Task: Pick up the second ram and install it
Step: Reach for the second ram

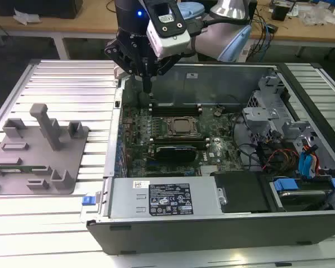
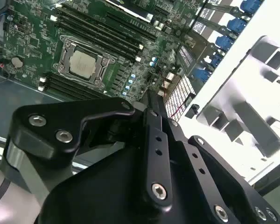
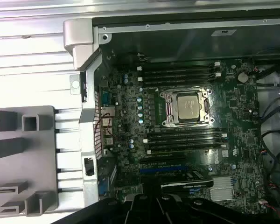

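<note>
Nearest me in the exterior view, the memory stick (image 1: 22, 168) stands on edge in the gray holder (image 1: 67, 156), at about nine o'clock from the open computer case (image 1: 212, 234). Farther back, my claw (image 1: 148, 90) hangs over the green board (image 1: 135, 125) at the case's eleven o'clock corner. Its fingers are together, with nothing between them that I can see.

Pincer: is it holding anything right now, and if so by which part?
Nothing, as far as the views show: the pincer hangs over a corner of the open computer case, bare at its tip.
</note>
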`<move>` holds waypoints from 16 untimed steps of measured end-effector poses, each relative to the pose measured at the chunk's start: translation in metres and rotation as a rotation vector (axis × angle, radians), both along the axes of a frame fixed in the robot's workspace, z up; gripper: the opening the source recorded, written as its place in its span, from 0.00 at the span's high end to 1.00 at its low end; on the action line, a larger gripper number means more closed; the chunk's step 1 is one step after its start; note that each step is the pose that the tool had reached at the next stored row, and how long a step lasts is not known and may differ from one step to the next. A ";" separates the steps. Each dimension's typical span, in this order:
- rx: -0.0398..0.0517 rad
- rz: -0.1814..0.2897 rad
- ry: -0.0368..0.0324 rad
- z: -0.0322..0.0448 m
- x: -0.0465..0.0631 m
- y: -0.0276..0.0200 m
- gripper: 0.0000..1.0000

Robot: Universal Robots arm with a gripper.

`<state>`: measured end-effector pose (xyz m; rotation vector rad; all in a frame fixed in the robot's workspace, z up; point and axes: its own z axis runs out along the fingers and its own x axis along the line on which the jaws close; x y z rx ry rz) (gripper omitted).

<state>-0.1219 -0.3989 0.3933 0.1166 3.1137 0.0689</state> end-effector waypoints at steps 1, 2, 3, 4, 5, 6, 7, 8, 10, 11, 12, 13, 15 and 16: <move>0.0000 0.000 0.0000 0.0000 0.000 0.0000 0.92; 0.0000 0.000 0.0000 0.0000 0.000 0.0000 0.92; 0.0000 0.000 0.0000 0.0000 0.000 0.0000 0.92; 0.0000 0.000 0.0000 0.0000 0.000 0.0000 0.92; 0.0000 0.000 0.0000 0.0000 0.000 0.0000 0.92; 0.0000 0.000 0.0000 0.0000 0.000 0.0000 0.92; 0.0000 0.000 0.0000 0.0000 0.000 0.0000 0.92; 0.0000 0.000 0.0000 0.0000 0.000 0.0000 0.92; 0.0000 0.000 0.0000 0.0000 0.000 0.0000 0.92; 0.0000 0.000 0.0000 0.0000 0.000 0.0000 0.92; 0.0000 0.000 0.0000 0.0000 0.000 0.0000 0.92; -0.0001 0.000 0.0000 0.0000 -0.001 0.0000 0.92; 0.0000 0.000 0.0000 0.0000 -0.002 0.0000 0.92; -0.0001 0.000 0.0000 0.0000 -0.004 0.0000 0.92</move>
